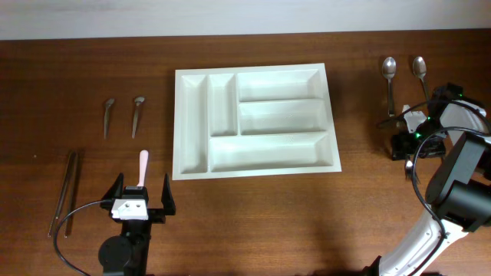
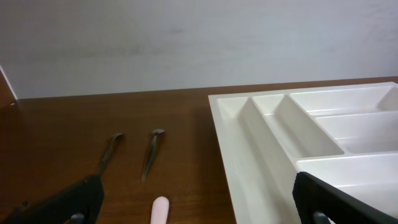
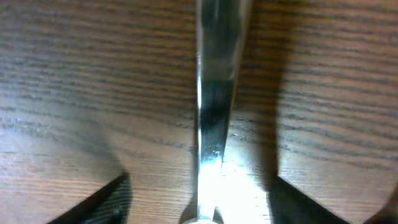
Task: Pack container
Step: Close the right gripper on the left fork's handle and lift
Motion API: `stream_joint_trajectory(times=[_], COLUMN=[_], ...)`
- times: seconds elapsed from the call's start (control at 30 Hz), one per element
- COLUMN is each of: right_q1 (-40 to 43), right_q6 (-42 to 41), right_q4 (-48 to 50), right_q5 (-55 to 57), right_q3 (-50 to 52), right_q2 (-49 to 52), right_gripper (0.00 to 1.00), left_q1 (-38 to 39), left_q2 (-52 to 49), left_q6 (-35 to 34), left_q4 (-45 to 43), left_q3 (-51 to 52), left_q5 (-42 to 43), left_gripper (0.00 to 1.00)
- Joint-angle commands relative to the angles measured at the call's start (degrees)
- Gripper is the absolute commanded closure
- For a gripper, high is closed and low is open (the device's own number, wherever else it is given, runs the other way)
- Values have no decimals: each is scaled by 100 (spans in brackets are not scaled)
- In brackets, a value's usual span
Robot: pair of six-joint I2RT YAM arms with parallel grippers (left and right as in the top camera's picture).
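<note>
**Tray at mid-table, both grippers over cutlery**

Overhead: the large white plastic cutlery tray (image 1: 194, 123) lies flat in the middle of the brown wooden tabletop (image 1: 307, 222), somewhat nearer the far edge. Its two narrow compartments are on the left and its three long ones on the right. Toward the left edge lie two small metal utensils (image 1: 137, 115) side by side, and nearer the front-left corner a pair of thin metal sticks (image 1: 65, 192). The left gripper (image 1: 143, 188) sits by the front edge with its fingers wide apart, and a pink-handled utensil (image 1: 143, 163) lies between their tips. Near the right edge two metal spoons (image 1: 389, 77) lie bowl-end toward the far edge. The right gripper (image 1: 399, 126) is at their handle ends.

Left wrist: the dark fingers stand far apart at the bottom corners. The pink tip lies on the wood between them, untouched, and the tray's corner is just to the right.

Right wrist: a shiny metal handle (image 3: 214, 93) runs straight down the middle. The fingers are apart, one on each side of it and clear of it.
</note>
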State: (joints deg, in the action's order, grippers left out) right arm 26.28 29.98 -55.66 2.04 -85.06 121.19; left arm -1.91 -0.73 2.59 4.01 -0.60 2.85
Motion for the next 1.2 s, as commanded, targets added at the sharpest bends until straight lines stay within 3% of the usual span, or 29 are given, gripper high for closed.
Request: stream_joint_trajectory(times=[0.0,0.1,0.17,0.2,0.4,0.6,0.77,1.0,1.17], right_q1=[-7,-7,-7,-7,-7,-7,-7,-13,-116], right_q6=[-42,-42,-42,-42,-42,-44,-358,-686,-1471], right_q4=[42,46,46,46,46,46,87,111,28], right_q5=[122,122,122,122,122,122,125,122,120], right_q3=[42,42,42,42,42,42,42,24,-291], right_q2=[144,144,144,144,144,144,144,144,144], right_gripper=[40,47,58,69,83,87,96,96,96], left_q1=[-11,-11,-13,-13,-13,-13,-13,-13,-13], left_q2=[39,39,39,39,39,39,39,39,39], left_q6=[70,70,70,72,70,70,70,70,70], left_q4=[37,37,37,37,39,37,37,37,37], left_q3=[9,9,9,9,9,9,9,9,9], left_q5=[81,81,81,81,81,81,81,81,81], left_gripper=[1,1,1,1,1,1,1,1,1])
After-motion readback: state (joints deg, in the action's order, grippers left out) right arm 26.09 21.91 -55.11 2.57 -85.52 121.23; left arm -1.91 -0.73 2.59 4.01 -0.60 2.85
